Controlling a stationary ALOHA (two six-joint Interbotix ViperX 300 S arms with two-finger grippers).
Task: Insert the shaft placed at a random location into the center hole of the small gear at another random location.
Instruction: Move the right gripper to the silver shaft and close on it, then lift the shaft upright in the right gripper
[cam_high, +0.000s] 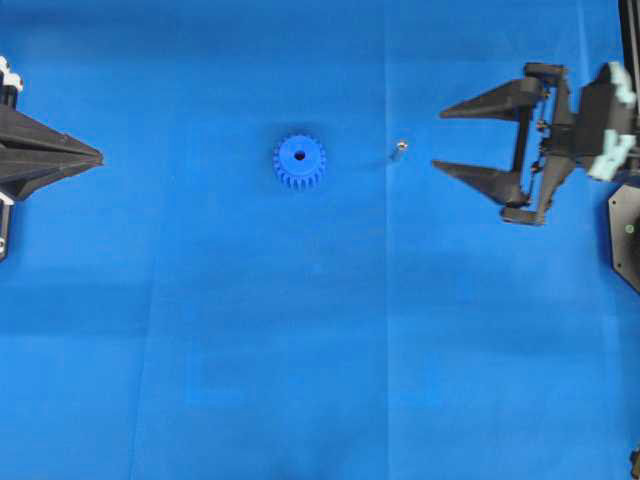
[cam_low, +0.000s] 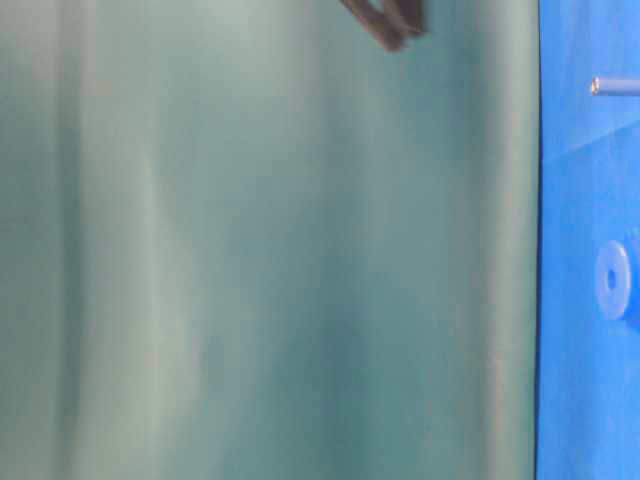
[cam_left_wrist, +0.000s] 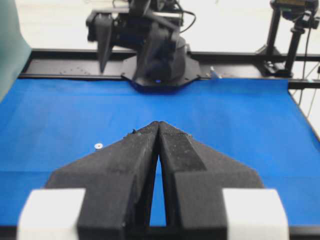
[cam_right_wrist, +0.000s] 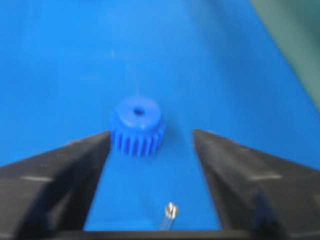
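Observation:
The small blue gear (cam_high: 299, 163) lies flat on the blue mat, its center hole (cam_high: 299, 155) facing up and empty. The tiny silvery shaft (cam_high: 398, 149) rests on the mat to the gear's right, apart from it. My right gripper (cam_high: 438, 141) is open and empty, its tips just right of the shaft. In the right wrist view the shaft (cam_right_wrist: 170, 212) lies between the open fingers (cam_right_wrist: 75, 165), with the gear (cam_right_wrist: 136, 126) beyond the right gripper (cam_right_wrist: 151, 135). My left gripper (cam_high: 98, 157) is shut and empty at the far left, and shut in its own view (cam_left_wrist: 159, 124), hiding the gear.
The blue mat (cam_high: 320, 350) covers the table. A green backdrop (cam_low: 270, 260) fills the table-level view, with gear (cam_low: 615, 280) and shaft (cam_low: 612, 86) at its right edge. The right arm's base (cam_left_wrist: 157, 65) stands at the mat's far end. A small pale dot (cam_left_wrist: 98, 146) shows on the mat.

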